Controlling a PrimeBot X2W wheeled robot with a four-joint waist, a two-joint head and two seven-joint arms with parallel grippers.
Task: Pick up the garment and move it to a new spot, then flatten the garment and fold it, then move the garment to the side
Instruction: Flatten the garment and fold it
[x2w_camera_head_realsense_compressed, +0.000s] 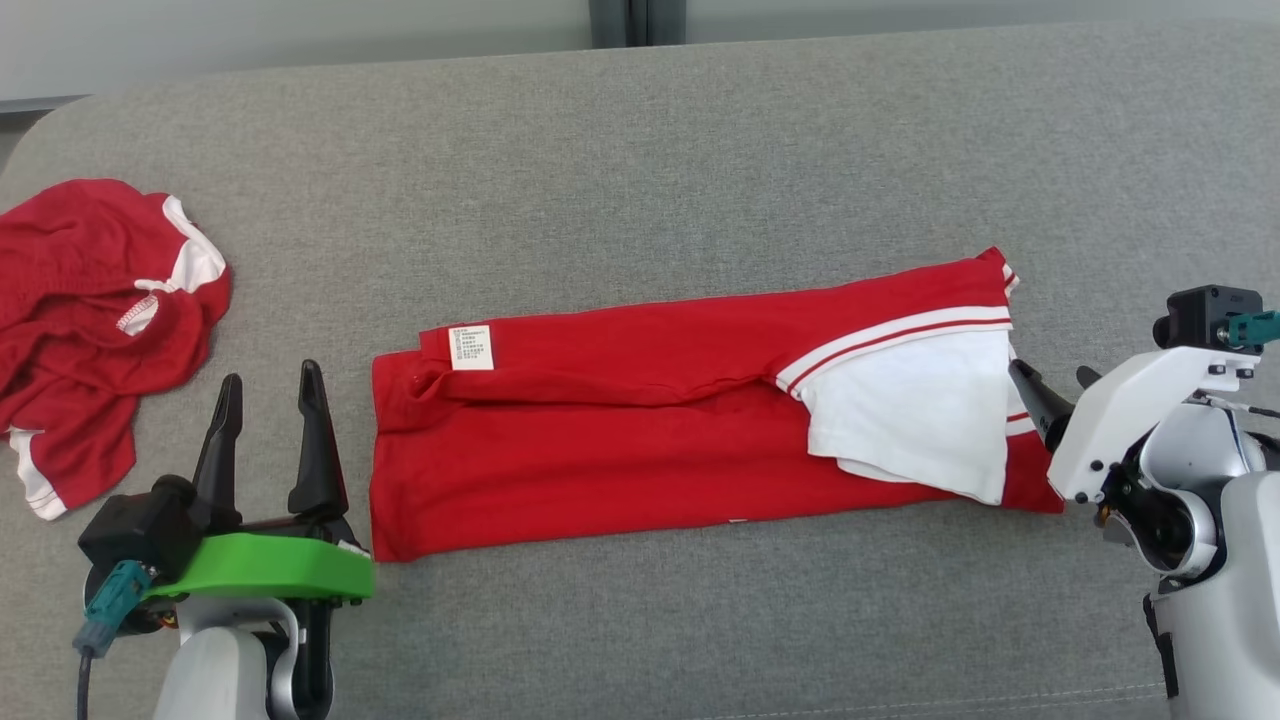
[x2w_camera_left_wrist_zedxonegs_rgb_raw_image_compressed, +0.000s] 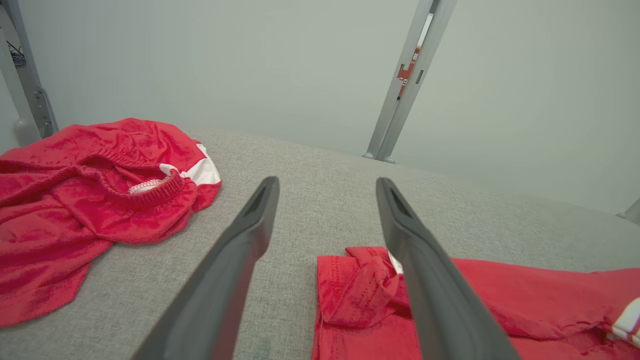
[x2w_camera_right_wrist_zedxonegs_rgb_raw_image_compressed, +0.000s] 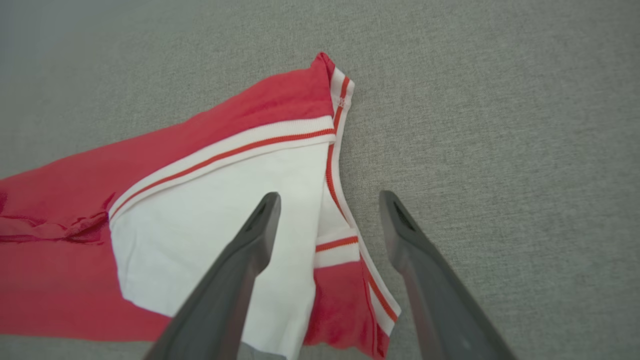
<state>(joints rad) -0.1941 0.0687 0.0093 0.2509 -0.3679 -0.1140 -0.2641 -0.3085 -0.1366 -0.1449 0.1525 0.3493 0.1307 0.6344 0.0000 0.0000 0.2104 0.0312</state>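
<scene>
Garment (x2w_camera_head_realsense_compressed: 640, 420), folded into a long red strip, lies across mid-frame on the grey upholstered surface (x2w_camera_head_realsense_compressed: 640, 150), its long axis running left to right. The left hand (x2w_camera_head_realsense_compressed: 270, 373), released and empty, stands just beside its left end. The right hand (x2w_camera_head_realsense_compressed: 1048, 370), also released, stands at its right end. The right looks nearer. A second red garment (x2w_camera_head_realsense_compressed: 90, 320), crumpled at the left edge of the frame, lies well apart and is probably no obstacle.

**Red, white and grey**

The folded red fabric garment (x2w_camera_head_realsense_compressed: 620, 440) at frame centre carries a white sleeve panel (x2w_camera_head_realsense_compressed: 910, 420) edged with red-and-white stripes. A crumpled red cloth with white patches (x2w_camera_head_realsense_compressed: 90, 300) lies upper left. The flat woven surface (x2w_camera_head_realsense_compressed: 640, 150) is mottled grey.
</scene>
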